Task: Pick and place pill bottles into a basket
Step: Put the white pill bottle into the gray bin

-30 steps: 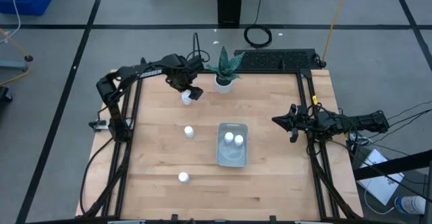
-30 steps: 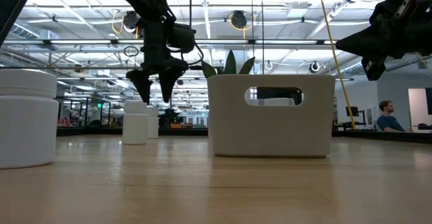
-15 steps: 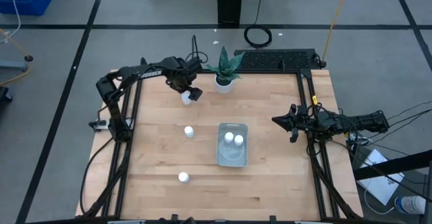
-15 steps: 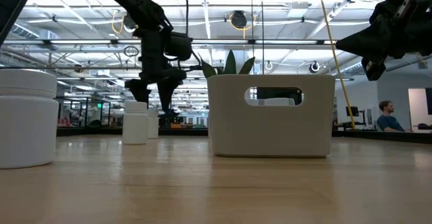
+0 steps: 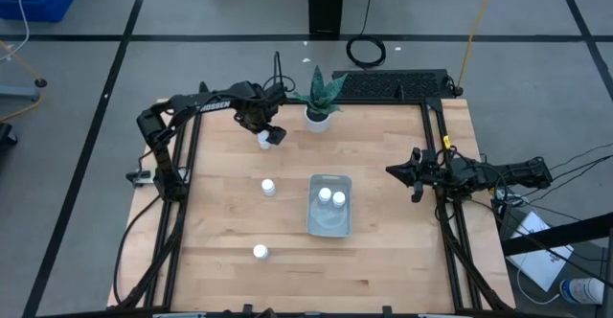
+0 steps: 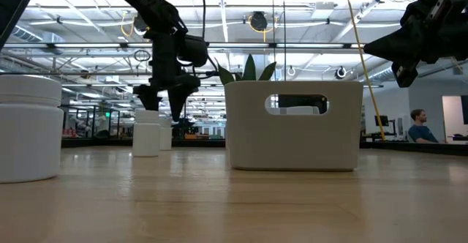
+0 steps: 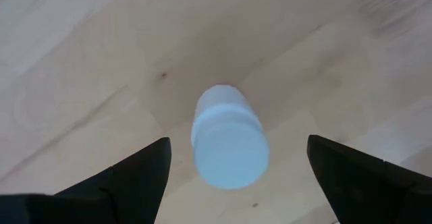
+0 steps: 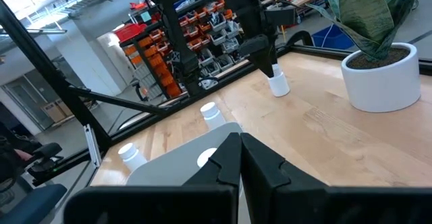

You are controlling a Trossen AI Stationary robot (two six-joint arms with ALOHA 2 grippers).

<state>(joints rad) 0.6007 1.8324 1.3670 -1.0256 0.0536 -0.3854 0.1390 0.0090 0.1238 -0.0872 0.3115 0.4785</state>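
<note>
Pill bottle (image 7: 229, 143) stands unlabelled between the left gripper's (image 7: 233, 177) spread jaws.

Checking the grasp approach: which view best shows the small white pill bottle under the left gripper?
The left wrist view: the small white capped pill bottle stands centred between the open left gripper fingers. The high view shows it partly hidden; the low view, behind another; the right wrist view, far off.

Two white pill bottles (image 5: 331, 197) stand upright in the grey-blue basket (image 5: 329, 224).
</note>
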